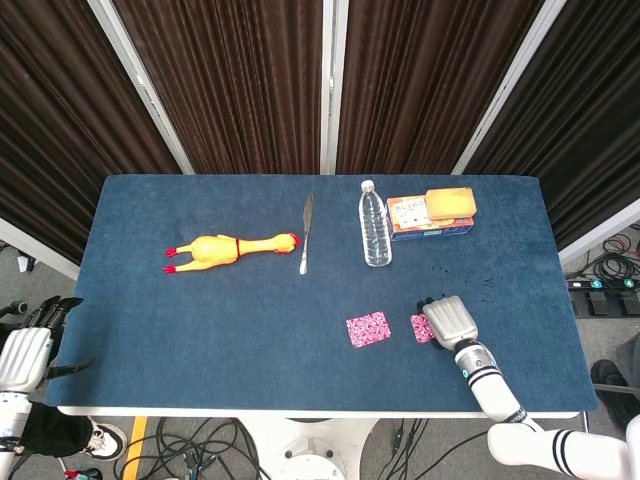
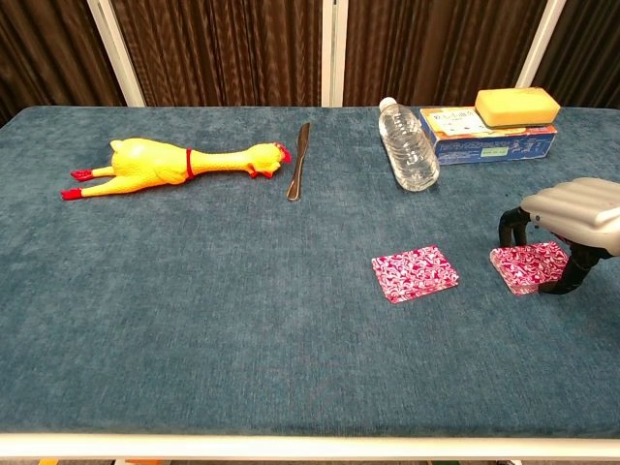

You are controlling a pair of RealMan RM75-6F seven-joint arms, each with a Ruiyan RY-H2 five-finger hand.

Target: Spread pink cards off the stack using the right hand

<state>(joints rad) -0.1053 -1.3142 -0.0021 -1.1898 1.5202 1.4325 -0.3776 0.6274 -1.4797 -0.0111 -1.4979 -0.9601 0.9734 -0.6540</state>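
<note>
The small stack of pink patterned playing cards lies on the blue felt table near its right front part, directly under the grey right hand, which arches over it palm down. In the chest view a dark finger curls down at the stack's far left corner and the dark thumb comes down at its near right edge, so the stack sits between them; whether they actually clamp it or only touch its edges cannot be told. In the head view only the stack's left edge peeks out from beneath the hand.

A second thin stack of pink patterned cards lies flat on the felt just to the left of the stack, apart from it and slightly skewed. Both show a pink-and-white mottled back; the stack looks thin, with white edges along its near side.

The right forearm reaches in from the table's near right corner, knuckles up, the hand's back roughly level. The left hand hangs off the table's left front corner with its dark fingers loosely apart, holding nothing
</note>
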